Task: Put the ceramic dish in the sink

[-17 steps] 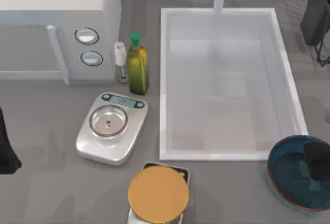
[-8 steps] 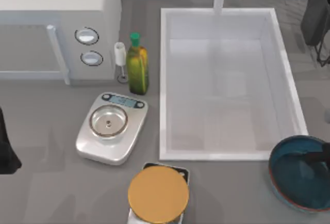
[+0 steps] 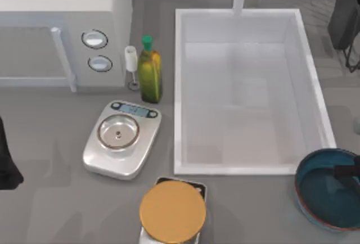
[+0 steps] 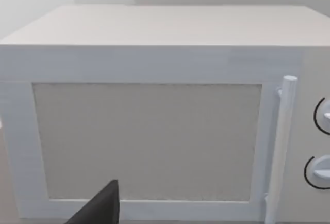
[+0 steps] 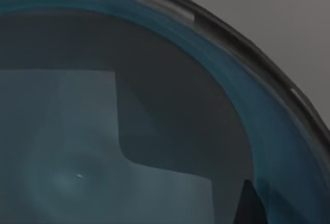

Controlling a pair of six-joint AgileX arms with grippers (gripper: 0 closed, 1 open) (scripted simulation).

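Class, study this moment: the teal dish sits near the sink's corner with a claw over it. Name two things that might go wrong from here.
1. The right claw is at the far right edge of the ceramic dish; a hold so off-centre may let the dish tilt or slip.
2. The sink has a raised rim beside the dish, so a low carry might clip it.

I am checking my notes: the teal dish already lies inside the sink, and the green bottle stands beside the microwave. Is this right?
Not quite. In the top view the ceramic dish sits on the table outside the sink, off its near right corner. The green bottle does stand beside the microwave.
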